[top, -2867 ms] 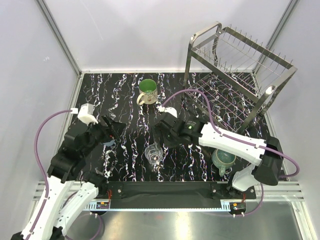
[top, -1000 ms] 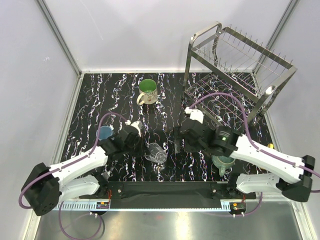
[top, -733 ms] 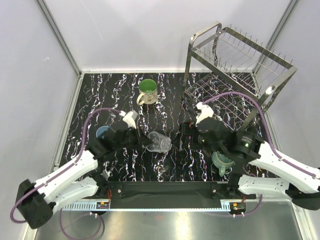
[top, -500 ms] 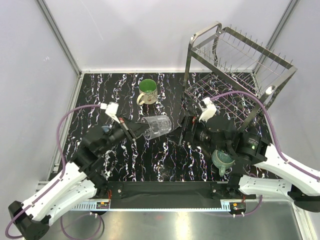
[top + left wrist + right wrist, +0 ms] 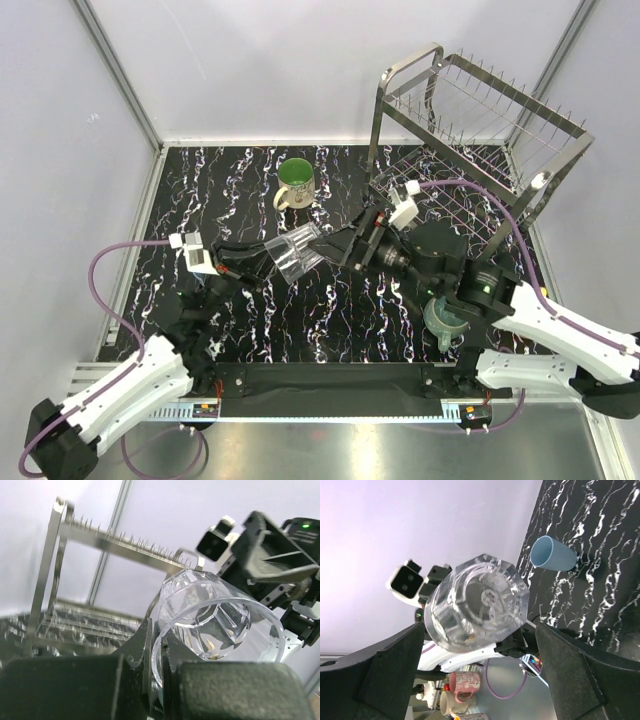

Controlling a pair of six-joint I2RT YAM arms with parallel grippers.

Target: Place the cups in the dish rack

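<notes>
Near edge, 5 o'clock: teal glazed mug (image 5: 447,320), upright on the table (image 5: 200,180), part hidden under right arm (image 5: 560,318). Not held.

9 o'clock, shown in right wrist view only: small light-blue cup (image 5: 554,554), on the table, well apart from both grippers.

Centre, raised off the table: clear glass tumbler (image 5: 298,250), near horizontal, mouth toward 8 o'clock, faceted base toward 2 o'clock. Pinched at the rim by left gripper (image 5: 156,650), one finger inside the wall, one outside, closed down to glass thickness. Left arm (image 5: 130,385) reaching up and forward from 7 o'clock.

Judged rigid, smooth, slippery, breakable; fairly light, thickest at the base. Rim pinch alone judged weak against twisting. Best taken across the side wall just behind the base (better bite for the pads on the facets there), firm squeeze, no knocks against wire.

Just beyond, 2 o'clock: right gripper (image 5: 479,626), spread wide, empty, a finger either side of the tumbler base, contact not apparent. Right arm folded over from 4 o'clock, wrist pointing toward 9 o'clock.

12 o'clock: cream mug (image 5: 295,183), upright.

Far, 1 o'clock: dish rack (image 5: 470,130), no cups seen in it.
</notes>
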